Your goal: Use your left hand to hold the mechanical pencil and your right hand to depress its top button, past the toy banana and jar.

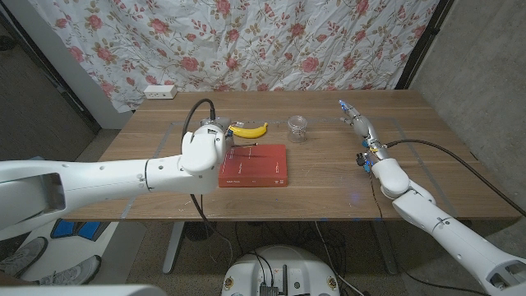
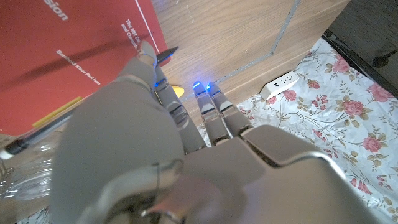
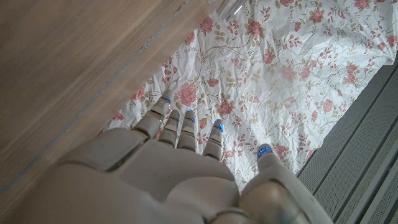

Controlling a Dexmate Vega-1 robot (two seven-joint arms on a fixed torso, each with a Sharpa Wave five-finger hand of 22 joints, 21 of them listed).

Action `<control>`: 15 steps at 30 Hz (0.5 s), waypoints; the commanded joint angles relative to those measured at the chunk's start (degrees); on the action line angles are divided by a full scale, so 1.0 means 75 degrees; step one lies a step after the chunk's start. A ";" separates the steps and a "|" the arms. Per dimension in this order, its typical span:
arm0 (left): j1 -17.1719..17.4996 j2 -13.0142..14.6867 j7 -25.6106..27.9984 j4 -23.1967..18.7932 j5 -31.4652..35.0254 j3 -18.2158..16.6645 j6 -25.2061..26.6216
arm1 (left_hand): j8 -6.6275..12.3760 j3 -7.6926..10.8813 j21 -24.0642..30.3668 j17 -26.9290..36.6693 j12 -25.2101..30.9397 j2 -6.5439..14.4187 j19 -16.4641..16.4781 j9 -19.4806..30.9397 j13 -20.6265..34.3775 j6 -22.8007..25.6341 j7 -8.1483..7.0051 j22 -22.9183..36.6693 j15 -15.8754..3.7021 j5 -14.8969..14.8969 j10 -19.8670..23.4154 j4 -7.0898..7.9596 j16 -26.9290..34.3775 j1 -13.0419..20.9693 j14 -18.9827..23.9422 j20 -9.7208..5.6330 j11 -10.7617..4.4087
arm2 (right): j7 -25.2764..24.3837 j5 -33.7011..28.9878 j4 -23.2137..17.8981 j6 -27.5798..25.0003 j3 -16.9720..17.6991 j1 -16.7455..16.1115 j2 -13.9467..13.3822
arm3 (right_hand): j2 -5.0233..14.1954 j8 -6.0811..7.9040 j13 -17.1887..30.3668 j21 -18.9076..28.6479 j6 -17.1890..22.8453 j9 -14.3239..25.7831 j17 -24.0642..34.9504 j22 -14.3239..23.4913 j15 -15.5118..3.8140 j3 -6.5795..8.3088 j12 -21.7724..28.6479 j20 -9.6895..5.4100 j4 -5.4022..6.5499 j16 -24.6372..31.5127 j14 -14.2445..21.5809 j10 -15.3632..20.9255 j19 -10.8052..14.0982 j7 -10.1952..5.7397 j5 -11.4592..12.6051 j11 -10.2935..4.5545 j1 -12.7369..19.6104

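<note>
Head view: a flat red hardcover book lies near the middle of the brown wooden worktop. The left hand sits at the book's far left corner, largely hidden behind its own white wrist. A yellow toy banana lies just beyond the book's far edge, and a small clear glass jar stands beyond the book's far right corner. The right hand is well to the right of the book, fingers stretched out together, holding nothing. A white power strip sits far beyond the book's left side at the worktop's back edge.

Left wrist view: the left hand pinches a slim dark mechanical pencil between thumb and a finger, over the red book.

Right wrist view: the right hand shows its fingers straight, close together and empty, before a rose-patterned cloth.
</note>
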 commanded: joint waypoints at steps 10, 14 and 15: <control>0.0497 -0.0259 -0.0256 0.0637 0.0318 -0.0402 -0.0368 | 0.0024 -0.0036 -0.0006 0.0029 0.0025 -0.0008 -0.0011 0.0024 0.0023 -0.0047 -0.0057 0.0012 -0.1289 0.0023 0.0101 0.0027 -0.0003 -0.0073 -0.0017 -0.0556 -0.0047 | 0.0108 0.0510 0.0686 0.0044 -0.0098 0.0312 0.0369 | 0.0008 0.0038 -0.0003 0.0008 0.0042 -0.0010 -0.0010 0.0026 -0.0022 0.0043 -0.0030 -0.0067 -0.0008 -0.0025 0.0047 0.0038 0.0035 0.0013 -0.0008 -0.0017 -0.0040; 0.0451 -0.0318 -0.0387 0.0727 0.0408 -0.0271 -0.0379 | 0.0012 -0.0039 -0.0004 0.0028 0.0019 -0.0004 -0.0020 0.0028 0.0023 -0.0086 -0.0086 0.0010 -0.1288 0.0024 0.0082 0.0031 -0.0002 -0.0081 -0.0027 -0.0551 -0.0046 | 0.0080 0.0502 0.0715 0.0037 -0.0117 0.0328 0.0373 | 0.0009 0.0034 -0.0003 0.0004 0.0042 -0.0011 -0.0020 0.0026 -0.0016 0.0049 -0.0038 -0.0065 -0.0007 -0.0025 0.0058 0.0045 0.0038 0.0014 -0.0009 -0.0023 -0.0045; 0.0441 -0.0341 -0.0422 0.0744 0.0447 -0.0234 -0.0325 | 0.0012 -0.0039 -0.0004 0.0028 0.0018 0.0000 -0.0023 0.0029 0.0023 -0.0089 -0.0086 0.0010 -0.1288 0.0024 0.0078 0.0033 -0.0001 -0.0084 -0.0026 -0.0547 -0.0046 | 0.0070 0.0504 0.0714 0.0027 -0.0118 0.0325 0.0373 | 0.0010 0.0034 -0.0003 0.0003 0.0044 -0.0011 -0.0023 0.0026 -0.0019 0.0051 -0.0044 -0.0068 -0.0006 -0.0024 0.0063 0.0037 0.0039 0.0021 -0.0009 -0.0024 -0.0046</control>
